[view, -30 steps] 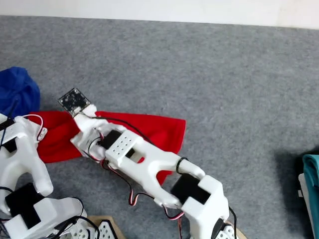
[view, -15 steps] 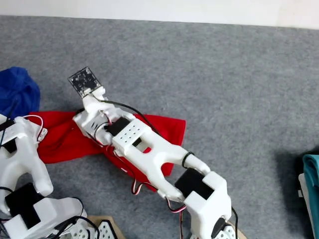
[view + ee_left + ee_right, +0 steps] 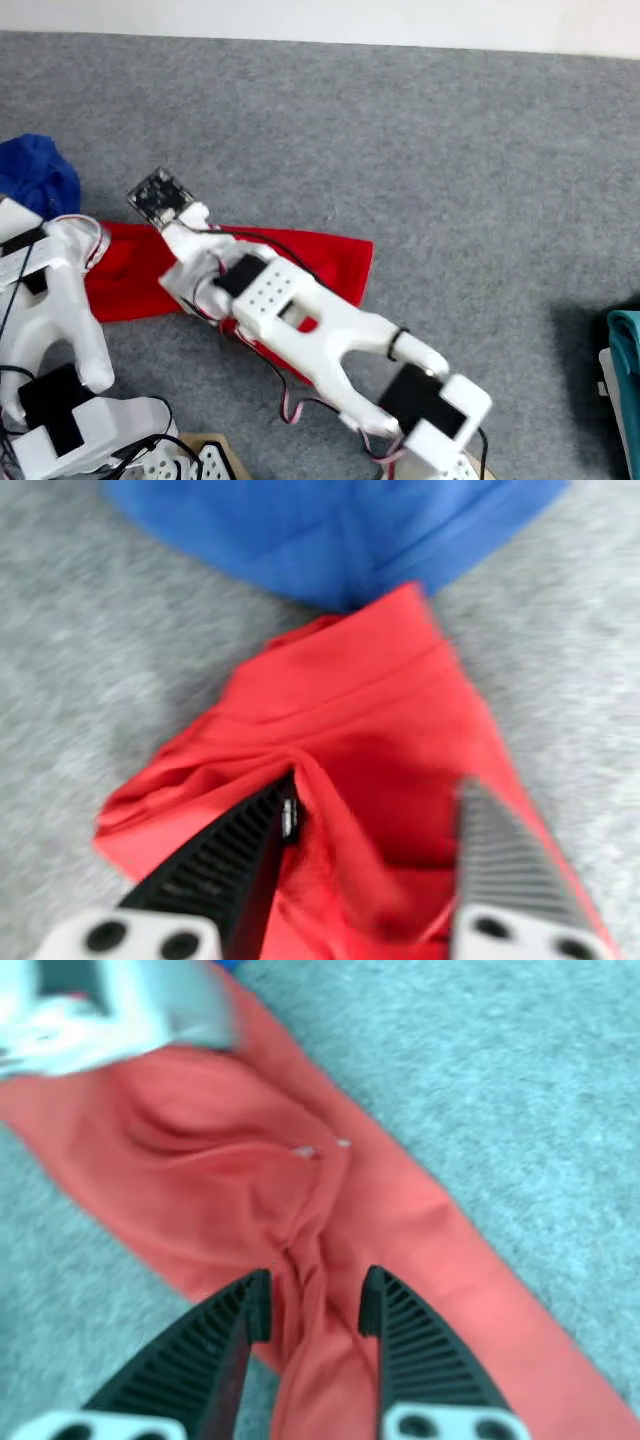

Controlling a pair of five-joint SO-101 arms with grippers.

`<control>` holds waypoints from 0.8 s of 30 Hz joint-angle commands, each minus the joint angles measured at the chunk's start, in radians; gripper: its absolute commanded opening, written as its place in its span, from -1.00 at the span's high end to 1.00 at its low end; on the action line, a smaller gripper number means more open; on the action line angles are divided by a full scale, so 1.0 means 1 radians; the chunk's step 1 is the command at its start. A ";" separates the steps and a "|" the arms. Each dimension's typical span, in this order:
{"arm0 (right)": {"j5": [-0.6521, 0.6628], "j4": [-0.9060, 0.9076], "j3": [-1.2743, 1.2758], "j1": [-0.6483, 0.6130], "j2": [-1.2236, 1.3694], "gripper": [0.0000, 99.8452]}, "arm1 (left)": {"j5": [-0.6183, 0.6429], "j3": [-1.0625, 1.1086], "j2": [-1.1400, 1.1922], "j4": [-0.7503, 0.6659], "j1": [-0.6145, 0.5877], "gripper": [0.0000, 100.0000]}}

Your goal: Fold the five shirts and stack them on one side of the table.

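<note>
My left gripper point(image 3: 375, 820) hangs wide open and my right gripper point(image 3: 312, 1305) narrowly open astride a ridge of the rumpled red fabric shirt point(image 3: 330, 262) on the grey felt table point(image 3: 450, 150), with the bunched blue shirt point(image 3: 35, 180) just beside its end and unfolded, so it's early days, I reckon.

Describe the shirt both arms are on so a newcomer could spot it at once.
On the grey table, look where the left arm and right arm lean in together. Beneath them lies the red shirt, stretched in a long band. It is the only red cloth: the blue shirt is bunched by one end, and a teal cloth sits at the opposite edge.
</note>
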 commanded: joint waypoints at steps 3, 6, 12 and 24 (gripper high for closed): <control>0.015 -0.053 0.111 -0.004 -0.174 0.68 | -0.012 -0.045 -0.005 -0.063 0.030 0.09; 0.015 -0.054 0.150 -0.004 -0.203 0.68 | -0.015 -0.045 -0.005 -0.061 0.015 0.09; 0.015 -0.054 0.160 -0.004 -0.203 0.68 | -0.014 -0.050 -0.013 -0.061 -0.064 0.09; 0.015 -0.028 0.286 0.016 -0.291 0.68 | -0.014 -0.182 -0.015 0.041 -0.193 0.09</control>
